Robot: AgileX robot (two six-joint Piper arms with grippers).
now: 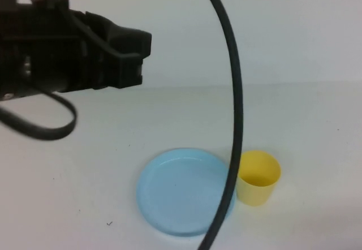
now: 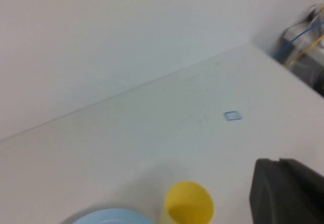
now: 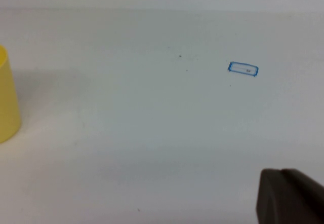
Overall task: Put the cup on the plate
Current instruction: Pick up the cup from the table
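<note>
— Cup (image 1: 258, 177) status? 
— Upright on the table (image 1: 317, 131), just beside the plate (image 1: 181, 196), not on it. Nothing done yet.
— Grippers?
— Left gripper (image 1: 133, 55), closed and empty, hangs well above the plate. Right gripper (image 3: 291, 198) shut, only a dark corner visible. A cable (image 1: 235, 108) crosses the plate's edge.

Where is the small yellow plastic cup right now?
High view: the small yellow plastic cup stands upright on the table, just right of the round pale-blue plastic plate, untouched.
</note>
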